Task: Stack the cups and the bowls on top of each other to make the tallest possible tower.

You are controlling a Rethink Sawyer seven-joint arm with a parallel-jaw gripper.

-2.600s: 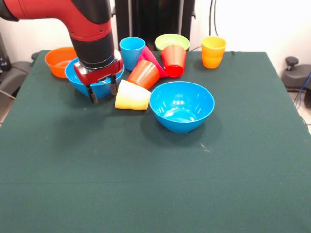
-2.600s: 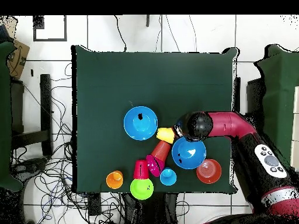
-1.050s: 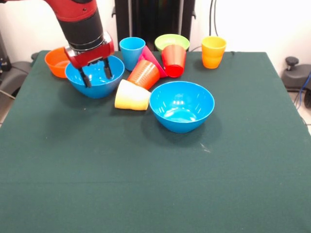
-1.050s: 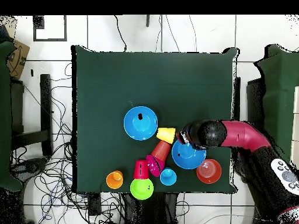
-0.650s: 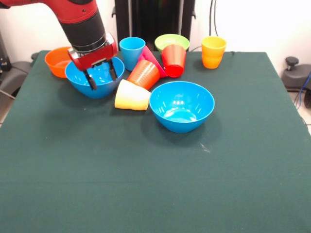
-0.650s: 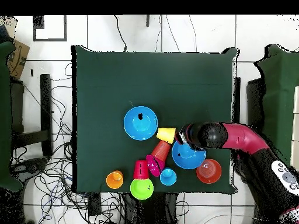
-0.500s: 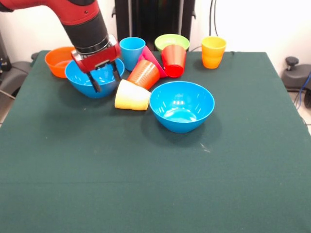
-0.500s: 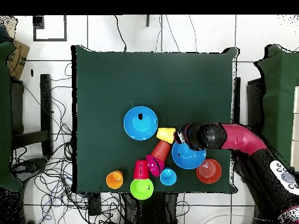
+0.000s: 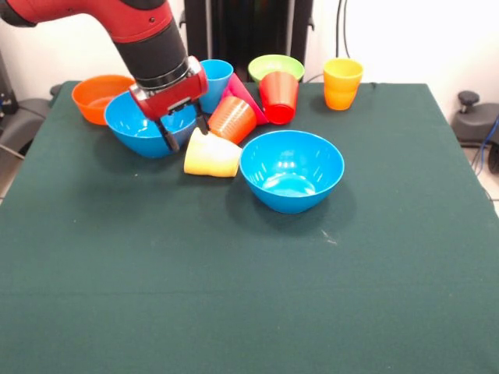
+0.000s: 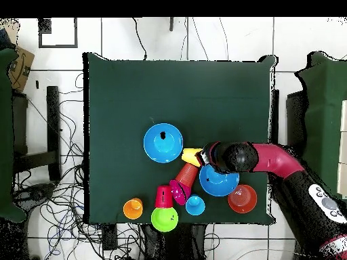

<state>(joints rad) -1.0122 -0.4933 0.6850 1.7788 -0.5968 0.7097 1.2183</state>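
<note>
The pale yellow cup (image 9: 212,154) lies on its side on the desk (image 9: 249,280), its long axis running roughly left-right in the front view, narrow base toward the blue bowl in the middle (image 9: 291,169) and wide mouth toward the other blue bowl (image 9: 144,128). The hand (image 9: 185,134) hangs right over the cup's wide end, just above it; its dark fingers (image 9: 170,140) stand apart with nothing between them. One finger shows clearly on the bowl side of the cup, the other is partly lost against the ribbed orange cup (image 9: 231,118) behind. My reading is that the yellow cup is the target, and a grasp would want the fingers straddling it across its axis, so the spot above the mouth looks about right.

Behind it, the orange cup also lies tipped, leaning on a pink cup (image 9: 243,93) that is on its side. Beyond these are a red cup (image 9: 279,97), a light blue cup (image 9: 219,78), a green bowl (image 9: 275,67), and a yellow-orange cup (image 9: 342,83) standing apart to the right. An orange bowl (image 9: 97,97) sits at the far left.

Every bowl whose inside shows looks empty, and no tower has been started
</note>
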